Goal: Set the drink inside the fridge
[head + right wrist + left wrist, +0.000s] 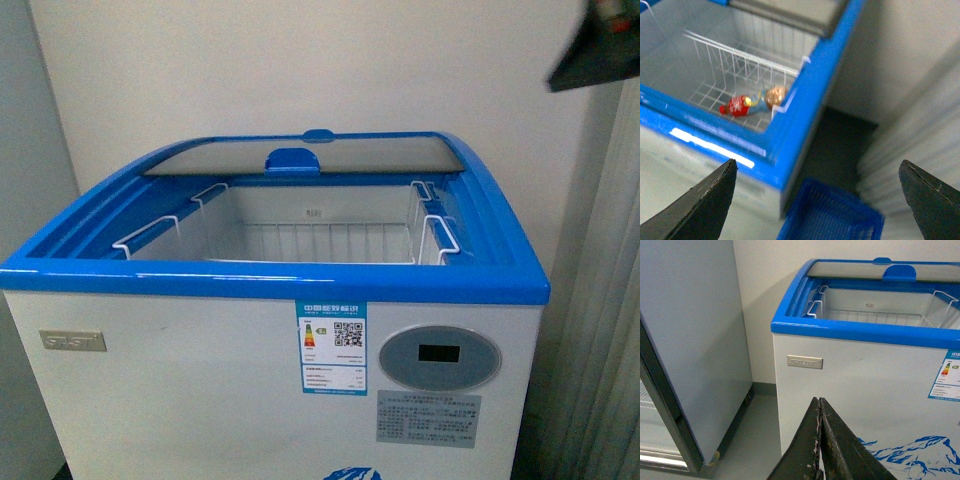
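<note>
Right wrist view showed my right gripper spread wide and empty, the drink lying beyond its fingers in the fridge basket. My left gripper was pressed closed before the fridge's white front.

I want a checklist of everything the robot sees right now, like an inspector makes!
Surface: wire basket inside the fridge; glass lid slid to the back, top open.
Job's things: drink bottle lying on its side in the wire basket.
Clutter: nothing seen.
Grippers: left gripper jaws shut, empty, in front of the fridge; right gripper jaws wide open, empty, above the fridge's corner.
Cables: nothing seen.
Surroundings: grey cabinet beside the fridge; blue crate on the floor; white wall behind.
</note>
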